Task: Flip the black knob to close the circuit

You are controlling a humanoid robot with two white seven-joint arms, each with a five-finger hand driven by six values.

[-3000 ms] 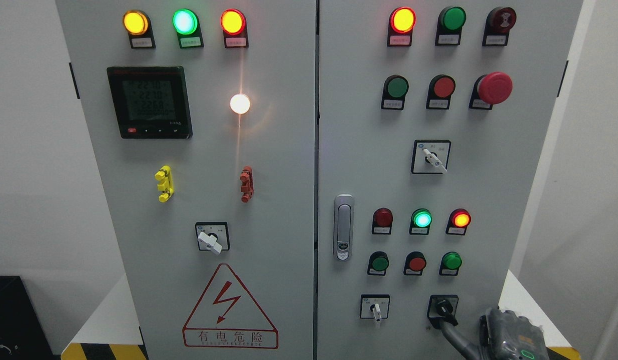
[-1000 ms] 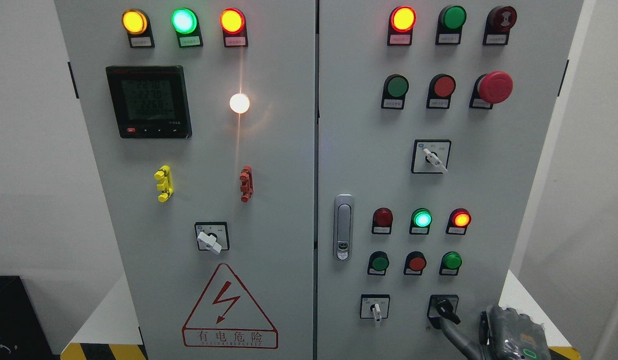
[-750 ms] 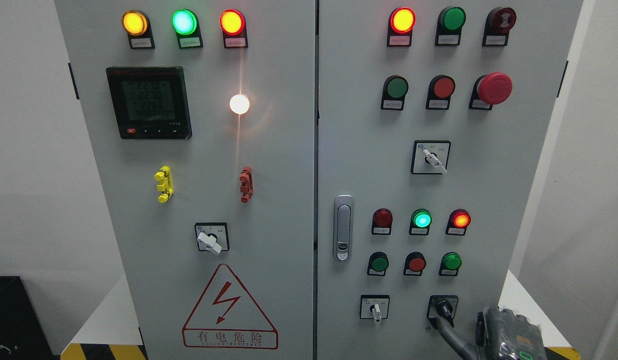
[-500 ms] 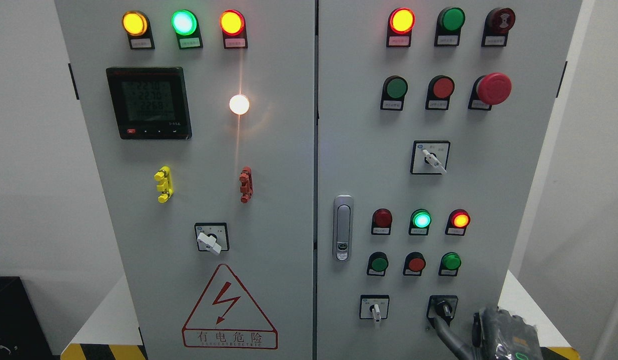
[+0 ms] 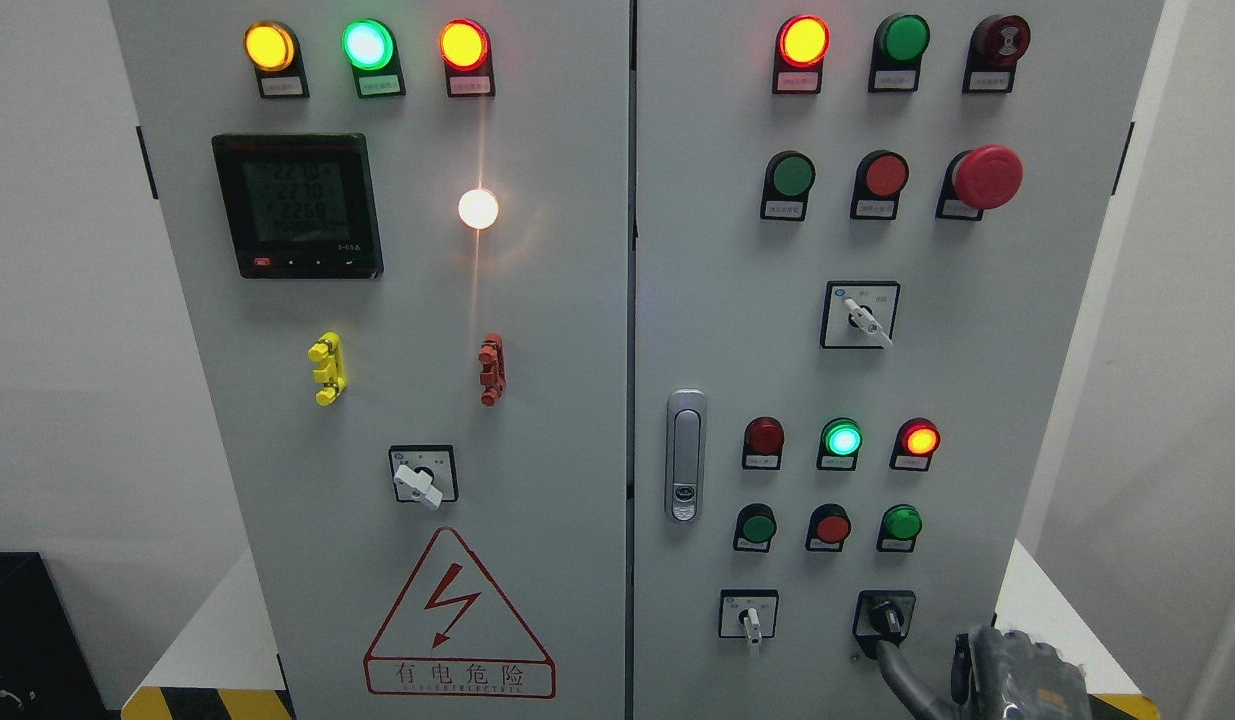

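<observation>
The black knob (image 5: 885, 618) sits in a black square plate at the lower right of the grey cabinet's right door (image 5: 717, 300). Its handle points nearly straight down. My right hand (image 5: 1017, 675) shows at the bottom right edge, mostly cut off by the frame. A dark slender part of it (image 5: 902, 680) reaches up and left to the knob's lower end and seems to touch it. My left hand is out of view.
A white-handled selector (image 5: 749, 620) sits left of the knob. Above it are green and red push buttons (image 5: 830, 526) and lit indicator lamps (image 5: 842, 439). A silver door latch (image 5: 685, 455) is near the door seam. A white ledge (image 5: 1037, 600) lies to the right.
The black knob's handle has turned from pointing down-right to nearly straight down. My right hand has shifted slightly left and sunk lower in the frame.
</observation>
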